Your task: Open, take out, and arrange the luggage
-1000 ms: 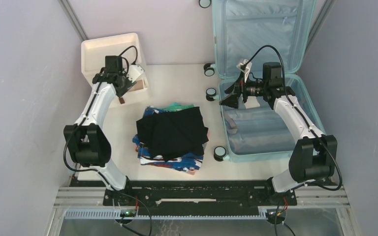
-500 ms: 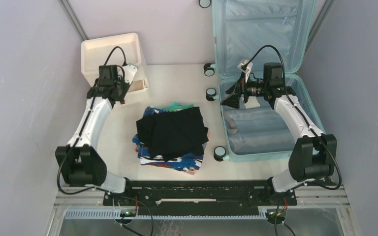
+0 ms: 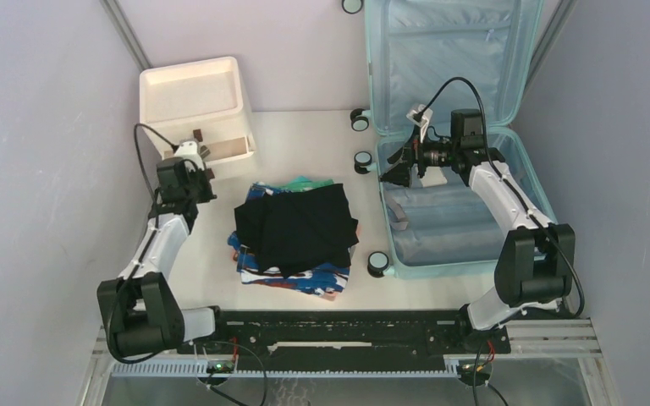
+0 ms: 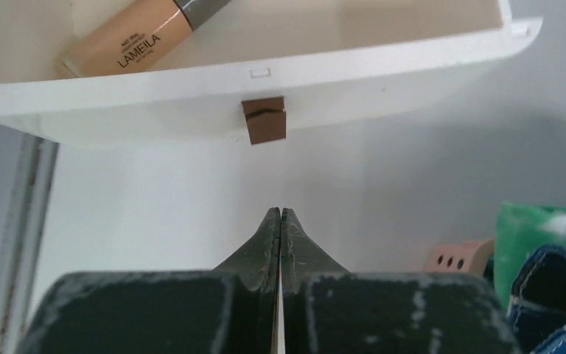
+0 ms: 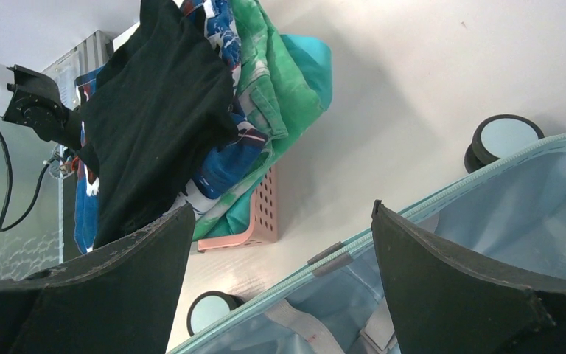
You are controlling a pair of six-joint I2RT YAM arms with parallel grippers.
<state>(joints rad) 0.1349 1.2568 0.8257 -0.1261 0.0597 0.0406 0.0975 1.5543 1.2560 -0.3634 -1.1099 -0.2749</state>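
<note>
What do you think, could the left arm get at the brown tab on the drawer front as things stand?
Probably yes: the left gripper points straight at the brown tab on the drawer, with only bare table between. Its jaws are shut, so they would need to open first.

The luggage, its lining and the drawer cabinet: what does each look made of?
The luggage: probably a hard aqua plastic shell, with a smooth moulded rim and zip edge. Its lining: thin pale-blue woven fabric, wrinkled, with a slight sheen. The drawer cabinet: likely cream plastic, matte, with rounded moulded edges.
</note>
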